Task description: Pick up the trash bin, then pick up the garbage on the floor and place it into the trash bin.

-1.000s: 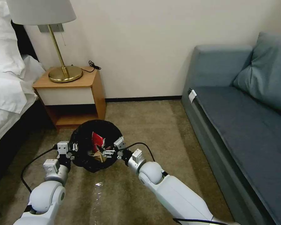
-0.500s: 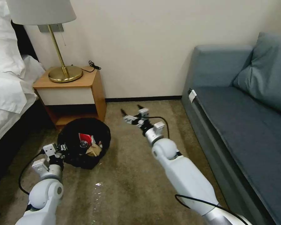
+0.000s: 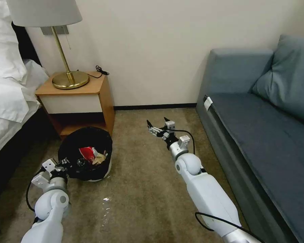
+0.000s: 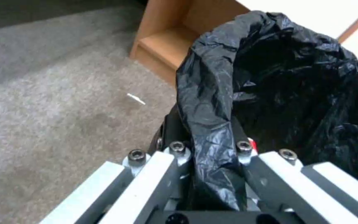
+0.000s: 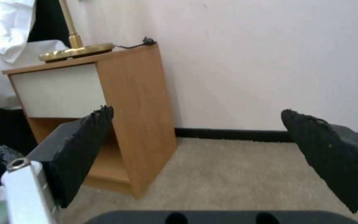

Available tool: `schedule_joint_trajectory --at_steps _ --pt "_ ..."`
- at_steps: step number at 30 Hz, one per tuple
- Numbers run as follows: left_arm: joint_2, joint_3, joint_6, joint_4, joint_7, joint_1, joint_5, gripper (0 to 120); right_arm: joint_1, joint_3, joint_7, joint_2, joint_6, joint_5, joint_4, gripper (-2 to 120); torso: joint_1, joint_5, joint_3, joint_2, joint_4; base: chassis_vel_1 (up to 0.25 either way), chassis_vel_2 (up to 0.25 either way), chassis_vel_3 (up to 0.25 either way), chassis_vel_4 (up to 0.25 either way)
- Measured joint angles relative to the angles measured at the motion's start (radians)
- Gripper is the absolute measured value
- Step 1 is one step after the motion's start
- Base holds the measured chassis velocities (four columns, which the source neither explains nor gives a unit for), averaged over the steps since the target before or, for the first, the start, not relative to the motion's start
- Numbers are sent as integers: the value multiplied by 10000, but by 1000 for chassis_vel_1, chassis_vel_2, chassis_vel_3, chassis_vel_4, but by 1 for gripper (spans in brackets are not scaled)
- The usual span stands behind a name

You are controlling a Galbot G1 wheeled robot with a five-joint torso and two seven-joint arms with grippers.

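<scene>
Two tools are showing in your head view: the left tool (image 3: 65,164) is gripping the trash bin (image 3: 85,153) on the carpet by the nightstand (image 3: 78,101), garbage (image 3: 89,154) lying inside; the right tool (image 3: 156,125) is hovering apart, empty. Your left wrist view is showing it clamped on the bin's bag-covered rim (image 4: 212,124). Your right wrist view is showing fingers (image 5: 84,149) spread wide.

Brass lamp (image 3: 70,79) on nightstand (image 3: 78,101), sofa (image 3: 260,135) opposite
</scene>
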Motion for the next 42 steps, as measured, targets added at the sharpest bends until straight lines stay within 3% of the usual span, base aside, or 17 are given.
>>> schedule_joint_trajectory --at_steps 7,13,20,22,26,28,35,38,42 --pt "72 -61 -15 511 -207 -143 -432 5 -435 240 -232 90 167 -75 -16 100 0 0 0 0 -1 0 0 0 0" --pt "158 -89 121 680 -288 -131 -1087 5 -709 325 -436 53 249 -61 91 100 0 0 -1 0 -1 0 0 0 0" --pt "246 -93 206 676 -260 9 -1243 8 -906 405 -596 -56 306 -26 120 100 0 4 -2 0 0 0 0 0 0" --pt "257 -82 276 632 -256 23 -1220 20 -958 420 -621 -88 316 -22 126 100 0 1 -1 0 -2 0 0 0 0" --pt "259 -75 343 589 -264 37 -1125 30 -966 424 -631 -94 318 -12 145 100 0 -1 -2 0 -2 0 0 0 0" --pt "255 -69 371 501 -267 111 -986 43 -966 424 -634 -94 318 0 145 100 0 -1 -1 0 -2 0 0 0 0" --pt "327 -95 410 223 -280 385 -844 62 -966 413 -646 -84 301 9 135 100 0 -1 -1 0 -2 0 0 0 0" --pt "528 -173 418 -74 -272 695 -614 80 -969 408 -652 -24 273 13 107 100 0 -2 -1 0 0 0 0 0 0" --pt "590 -224 436 -217 -271 791 -537 90 -1006 404 -653 9 263 -4 107 100 0 -1 -1 0 -1 0 0 0 0"
